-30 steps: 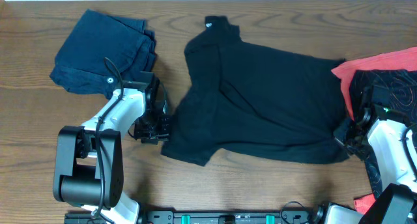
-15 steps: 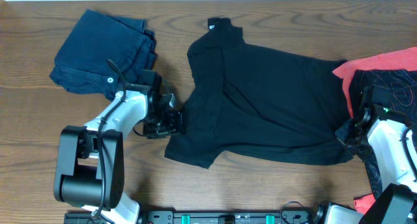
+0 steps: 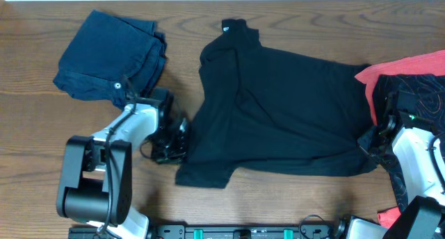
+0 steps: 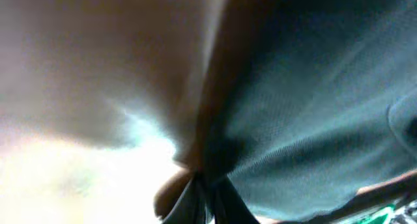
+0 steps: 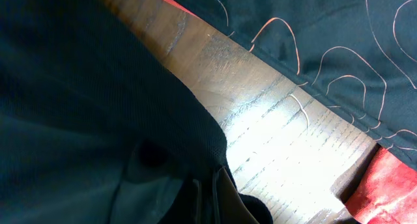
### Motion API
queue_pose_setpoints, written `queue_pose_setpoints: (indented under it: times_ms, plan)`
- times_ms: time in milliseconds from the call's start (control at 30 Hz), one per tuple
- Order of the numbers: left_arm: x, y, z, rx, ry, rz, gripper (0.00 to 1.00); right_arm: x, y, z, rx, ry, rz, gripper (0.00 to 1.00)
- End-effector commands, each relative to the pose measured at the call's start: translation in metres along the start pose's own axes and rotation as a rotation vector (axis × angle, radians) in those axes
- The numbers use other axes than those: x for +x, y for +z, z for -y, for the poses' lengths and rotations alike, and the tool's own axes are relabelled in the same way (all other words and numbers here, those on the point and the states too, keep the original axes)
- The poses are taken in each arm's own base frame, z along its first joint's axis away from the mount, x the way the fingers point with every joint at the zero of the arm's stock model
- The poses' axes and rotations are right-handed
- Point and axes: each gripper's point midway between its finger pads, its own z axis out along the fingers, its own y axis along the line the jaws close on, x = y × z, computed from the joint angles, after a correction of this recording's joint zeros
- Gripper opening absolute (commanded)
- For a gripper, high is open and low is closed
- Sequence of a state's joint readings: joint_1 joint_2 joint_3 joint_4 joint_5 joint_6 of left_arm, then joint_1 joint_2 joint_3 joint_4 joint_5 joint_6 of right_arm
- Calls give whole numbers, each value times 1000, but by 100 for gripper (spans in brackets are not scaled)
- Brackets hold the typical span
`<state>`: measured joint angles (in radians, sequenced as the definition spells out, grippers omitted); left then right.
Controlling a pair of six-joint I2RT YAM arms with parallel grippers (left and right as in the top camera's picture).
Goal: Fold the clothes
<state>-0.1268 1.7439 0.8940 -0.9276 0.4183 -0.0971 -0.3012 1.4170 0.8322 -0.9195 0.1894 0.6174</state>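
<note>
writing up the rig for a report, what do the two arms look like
Both arms have white, rounded links with black joints and black jaws that nearly blend into the black T-shirt. The left arm has a bulky black cylindrical joint near its base and a thin black cable along the white link. The right arm shows a small green light.

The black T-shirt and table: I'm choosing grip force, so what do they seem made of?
Black T-shirt: looks like fine knit fabric, maybe cotton, matte; tiny mesh-like texture, soft folds. Table: wood or wood-look laminate, slightly glossy; grain lines and glare.
</note>
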Motion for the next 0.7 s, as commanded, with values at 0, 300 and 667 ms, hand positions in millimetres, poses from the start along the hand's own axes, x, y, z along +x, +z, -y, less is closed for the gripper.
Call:
queue_pose_setpoints:
  times_ms: [0,300,667]
  plan:
    - [2,-27,-28,-106,-46,52,6,-8,-4,3,4,23,30,1]
    - [22,-66,-37,-75,-116,152,6,-7,-4,3,8,15,25,1]
    - [37,-69,-23,-4,-142,126,6,-5,-5,16,73,-9,29,1]
